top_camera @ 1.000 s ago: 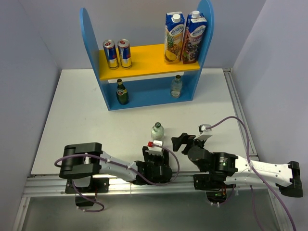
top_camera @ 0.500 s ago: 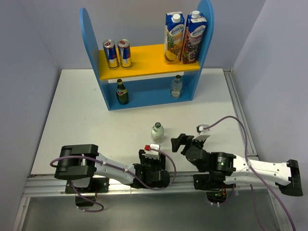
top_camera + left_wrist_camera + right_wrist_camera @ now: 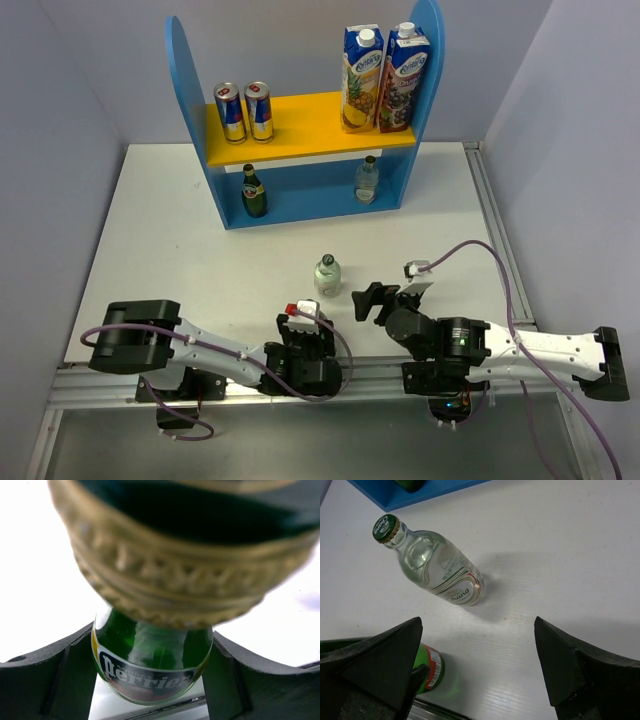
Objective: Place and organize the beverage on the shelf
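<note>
Shelf (image 3: pixel 310 140): two cans (image 3: pixel 244 111) on the upper board, shelved green bottle (image 3: pixel 253 192) and shelved clear bottle (image 3: pixel 368 180) below, so two bottles left to place. Left tool (image 3: pixel 152 690) grasps second green bottle (image 3: pixel 150 650); right tool (image 3: pixel 477 650) released, near last clear bottle (image 3: pixel 440 572) upright on tabletop (image 3: pixel 160 240)

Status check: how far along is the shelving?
Done: both cans on the upper board, one green bottle and one clear bottle on the lower level. In hand: the left gripper clamps the second green bottle. Left: that bottle and the loose clear bottle before the open right gripper.
</note>
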Controlling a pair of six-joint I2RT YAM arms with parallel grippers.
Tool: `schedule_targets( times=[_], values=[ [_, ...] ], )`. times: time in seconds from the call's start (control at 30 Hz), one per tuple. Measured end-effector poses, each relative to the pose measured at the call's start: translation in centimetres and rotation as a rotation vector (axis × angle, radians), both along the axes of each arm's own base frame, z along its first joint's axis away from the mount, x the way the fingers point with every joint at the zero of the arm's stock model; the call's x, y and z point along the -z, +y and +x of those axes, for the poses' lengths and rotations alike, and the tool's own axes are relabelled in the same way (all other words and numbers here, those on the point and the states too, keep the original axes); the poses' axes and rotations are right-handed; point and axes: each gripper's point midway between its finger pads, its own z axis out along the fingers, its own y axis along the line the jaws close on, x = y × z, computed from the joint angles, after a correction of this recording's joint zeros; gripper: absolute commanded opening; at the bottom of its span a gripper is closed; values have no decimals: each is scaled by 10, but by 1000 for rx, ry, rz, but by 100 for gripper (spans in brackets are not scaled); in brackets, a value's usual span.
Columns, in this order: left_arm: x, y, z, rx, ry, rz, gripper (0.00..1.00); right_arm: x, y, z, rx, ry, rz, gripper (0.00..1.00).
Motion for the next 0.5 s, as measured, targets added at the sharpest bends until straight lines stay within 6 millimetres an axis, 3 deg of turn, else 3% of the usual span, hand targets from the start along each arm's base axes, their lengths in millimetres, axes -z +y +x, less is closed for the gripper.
schedule_targets(
  times=[0.5],
  values=[
    [10, 32, -19, -60, 16, 2, 0, 10, 7, -9, -33, -16, -71, 100]
  ],
)
